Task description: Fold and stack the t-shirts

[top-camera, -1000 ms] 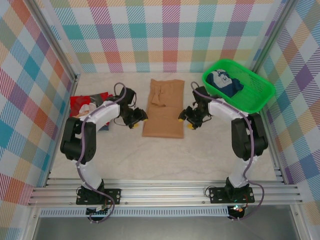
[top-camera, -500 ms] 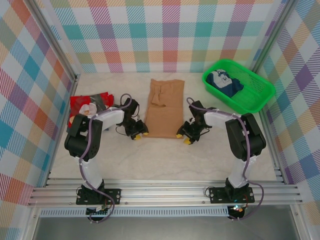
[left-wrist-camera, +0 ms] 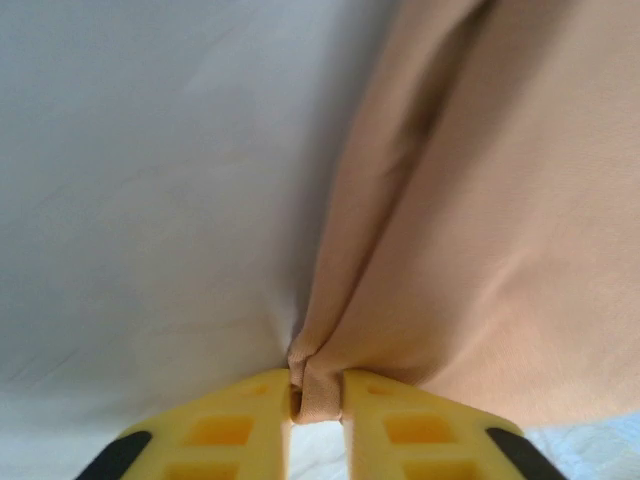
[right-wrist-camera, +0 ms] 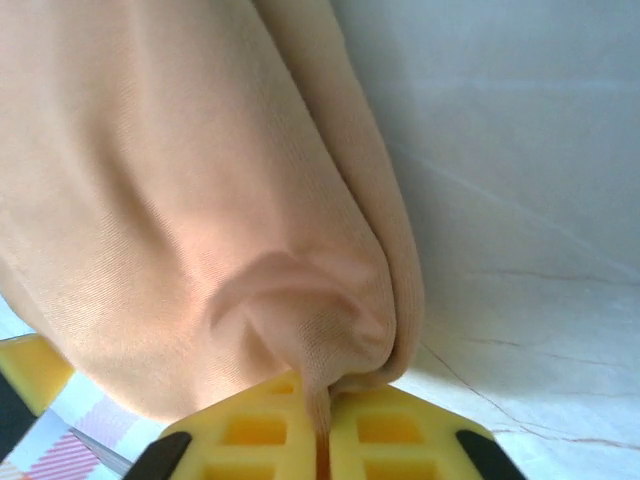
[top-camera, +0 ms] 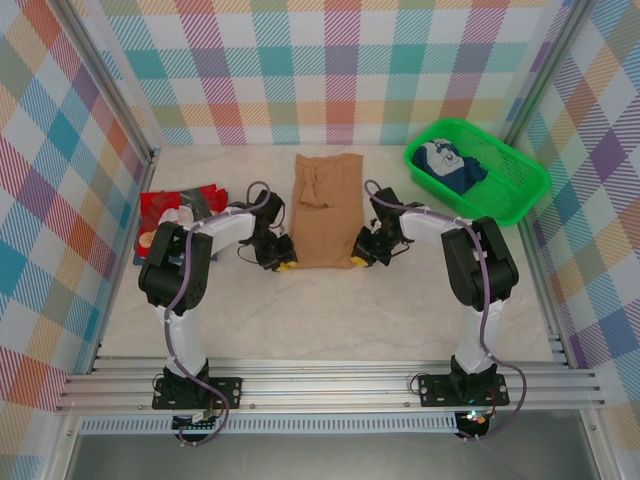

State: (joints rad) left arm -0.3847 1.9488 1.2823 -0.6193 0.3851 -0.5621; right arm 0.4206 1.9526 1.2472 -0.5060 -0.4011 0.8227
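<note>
Both pincers are clamped on cloth. L gripper (left-wrist-camera: 317, 388) has a pinch of the tan t-shirt (left-wrist-camera: 480, 250) edge squeezed btwn its yellow fingers. R gripper (right-wrist-camera: 325, 405) does likewise, jaws nearly together w/ a thin fold of fabric caught btwn them. From above, L gripper (top-camera: 284, 264) sits at the shirt's near-left corner and R gripper (top-camera: 360, 258) at the near-right.

Tan t-shirt (top-camera: 325, 215) lies mid-table as a long narrow strip running away from the arms, sides apparently already folded in, no print on this face.

Step in hand, by my read: gripping the near hem for the lengthwise fold. Next move prob. calls for lifting both corners evenly, carrying them toward the far end and laying them there w/o dragging the strip or opening the side folds.

Red t-shirt (top-camera: 178, 208) lies at the table's (top-camera: 330, 320) left edge by the wall, well apart. Green basket (top-camera: 535, 185) at far right holds a dark blue & white garment (top-camera: 450, 165).

Writing: none legible; red shirt's print is too small to read.
</note>
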